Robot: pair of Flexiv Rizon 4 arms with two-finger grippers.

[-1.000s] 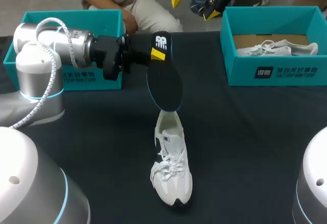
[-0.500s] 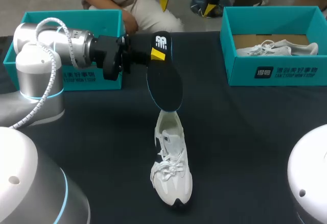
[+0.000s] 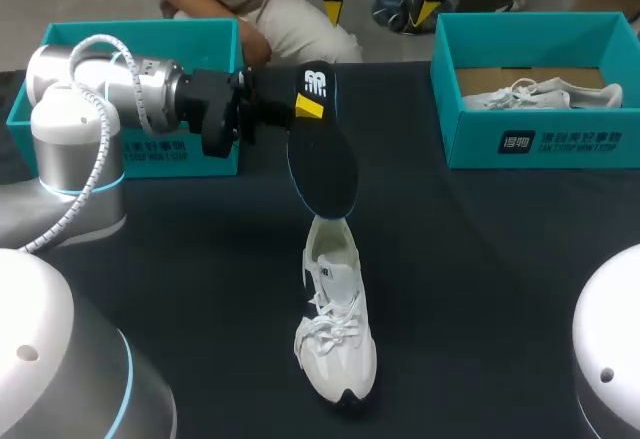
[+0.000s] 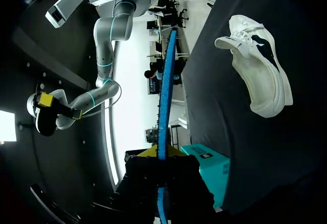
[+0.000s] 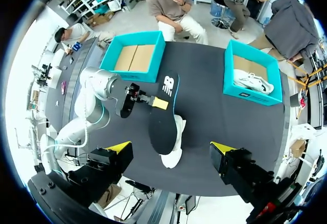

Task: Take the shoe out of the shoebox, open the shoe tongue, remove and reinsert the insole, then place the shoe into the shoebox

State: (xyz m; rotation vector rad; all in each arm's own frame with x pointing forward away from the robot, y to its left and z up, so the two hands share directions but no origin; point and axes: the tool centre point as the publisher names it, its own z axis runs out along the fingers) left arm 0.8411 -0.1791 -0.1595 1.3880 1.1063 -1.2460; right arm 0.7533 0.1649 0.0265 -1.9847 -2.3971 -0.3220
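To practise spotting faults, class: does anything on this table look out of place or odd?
The dark insole is outside the white shoe, held in the air by the left claw, its lower end near the shoe's heel. That suits the removal step. Nothing looks spilled or damaged.

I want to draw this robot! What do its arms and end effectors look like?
The left arm is rounded silver-grey metal with light-blue rings at the joints and a white braided cable alongside. The left end effector and right end effector are black blocks with bright yellow fingertips.
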